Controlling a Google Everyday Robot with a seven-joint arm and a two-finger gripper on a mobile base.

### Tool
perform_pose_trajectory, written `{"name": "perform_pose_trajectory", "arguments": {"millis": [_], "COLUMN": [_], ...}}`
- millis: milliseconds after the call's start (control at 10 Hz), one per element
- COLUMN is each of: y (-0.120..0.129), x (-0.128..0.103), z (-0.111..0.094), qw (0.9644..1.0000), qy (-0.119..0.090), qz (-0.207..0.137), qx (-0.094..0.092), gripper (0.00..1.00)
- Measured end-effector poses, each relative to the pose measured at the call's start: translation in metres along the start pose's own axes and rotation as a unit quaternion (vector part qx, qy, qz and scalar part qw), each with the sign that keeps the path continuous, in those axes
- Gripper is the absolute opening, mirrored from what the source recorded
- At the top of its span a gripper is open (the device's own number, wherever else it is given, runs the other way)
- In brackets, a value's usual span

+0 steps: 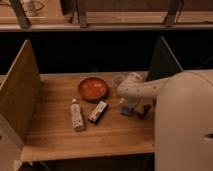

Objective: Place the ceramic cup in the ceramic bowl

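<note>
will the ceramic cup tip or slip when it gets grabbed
The ceramic cup stands upright beside the ceramic bowl and looks short, so it probably resists tipping. Its smooth pale surface may be slippery, and ceramic likely chips if dropped. The gripper hangs just in front of it.

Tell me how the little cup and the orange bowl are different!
The ceramic cup is pale cream; the ceramic bowl is orange-red. The cup is narrow, the bowl wide and shallow. The bowl shows whole; the robot's arm hides part of the cup. Both are round and stand side by side on the wooden table. The tool hangs low over the table, nearer the cup.
</note>
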Motion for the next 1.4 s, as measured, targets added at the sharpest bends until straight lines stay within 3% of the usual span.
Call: {"name": "perform_pose_trajectory", "arguments": {"millis": [500,700,800,1000,1100,1400], "y": [0.002,0.028,0.054,0.067,0.069,0.045], "x": [0.000,0.006,0.015,0.017,0.011,-0.036], "z": [-0.002,-0.019,-0.034,-0.058,-0.068,-0.096], "qw": [1.0000,0.9992,0.9973,0.9951,0.9946,0.9951], "qy": [0.000,0.004,0.009,0.007,-0.002,-0.024], "qz": [-0.001,-0.032,-0.055,-0.073,-0.074,-0.041], "qx": [-0.001,-0.023,-0.047,-0.066,-0.073,-0.087], "gripper": [0.80,0.80,0.80,0.80,0.80,0.80]}}
